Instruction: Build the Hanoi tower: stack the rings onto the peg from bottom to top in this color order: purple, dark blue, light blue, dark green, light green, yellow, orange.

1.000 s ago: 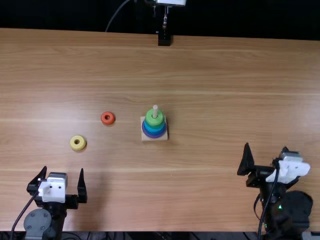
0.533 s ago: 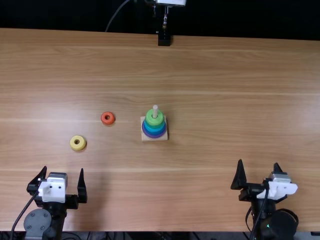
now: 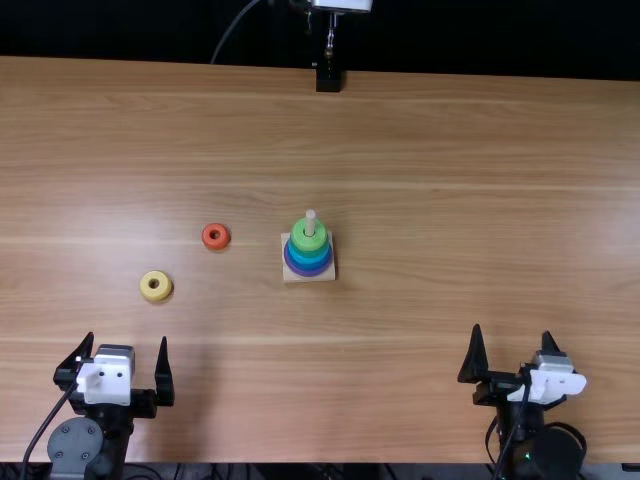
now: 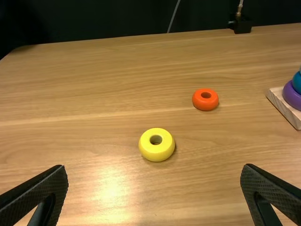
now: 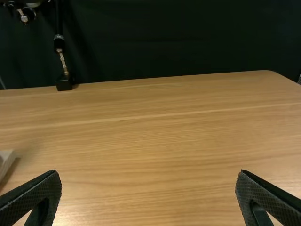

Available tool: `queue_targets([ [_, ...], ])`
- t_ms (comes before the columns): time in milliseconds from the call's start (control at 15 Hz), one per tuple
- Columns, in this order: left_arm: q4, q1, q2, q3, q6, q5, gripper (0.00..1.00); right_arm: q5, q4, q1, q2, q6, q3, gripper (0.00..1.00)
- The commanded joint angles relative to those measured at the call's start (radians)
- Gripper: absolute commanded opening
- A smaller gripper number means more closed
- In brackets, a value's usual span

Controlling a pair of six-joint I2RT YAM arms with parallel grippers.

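both sets of jaws are gaping empty; the yellow ring is lying on the bench beyond the left jaws, seeming light, stiff and slick, probably wanting opposite outer sides pinched.

On my top view, I've got my right gripper drawn back closer to the near edge of the table than it was at first, and a little further in toward the middle. I see most of that shift in the earlier stretch, then just a small creep since. Its white cover now sits less tilted, too.
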Motion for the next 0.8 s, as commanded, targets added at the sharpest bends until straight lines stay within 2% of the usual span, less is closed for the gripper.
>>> queue_targets([
  [0, -0.080, -0.005, -0.012, -0.105, -0.002, 0.007, 1.00, -0.063, -0.005, -0.006, -0.013, -0.023, -0.028, 1.00],
  [67, -0.080, -0.005, -0.012, -0.105, -0.002, 0.007, 1.00, -0.069, -0.016, -0.006, -0.013, -0.044, -0.028, 1.00],
  [133, -0.080, -0.005, -0.012, -0.105, -0.002, 0.007, 1.00, -0.069, -0.018, -0.006, -0.013, -0.049, -0.028, 1.00],
  [400, -0.080, -0.005, -0.012, -0.105, -0.002, 0.007, 1.00, -0.067, -0.132, -0.008, -0.013, -0.049, -0.028, 1.00],
  [733, -0.080, -0.005, -0.012, -0.105, -0.002, 0.007, 1.00, -0.067, -0.136, -0.006, -0.013, -0.047, -0.028, 1.00],
])
